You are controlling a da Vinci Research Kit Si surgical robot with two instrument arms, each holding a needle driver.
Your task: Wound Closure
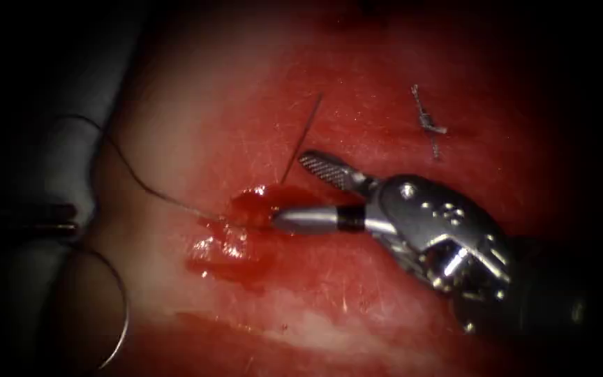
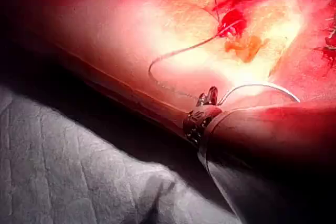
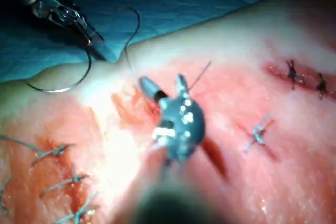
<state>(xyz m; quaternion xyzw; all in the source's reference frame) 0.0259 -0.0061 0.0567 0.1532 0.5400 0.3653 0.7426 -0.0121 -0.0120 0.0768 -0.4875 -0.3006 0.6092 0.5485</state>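
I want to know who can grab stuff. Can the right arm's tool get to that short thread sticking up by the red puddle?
Probably yes. The right tool has its jaws open and holds nothing, and the short thread rises from the tissue just left of the upper jaw, with nothing between them.

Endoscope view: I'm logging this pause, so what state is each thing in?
right tool: jaws open, holding nothing.
left tool: jaws shut on the needle near one end.
needle: outside the tissue, left of the cut.
thread: slack, running into the cut.
cut: wet with red fluid.
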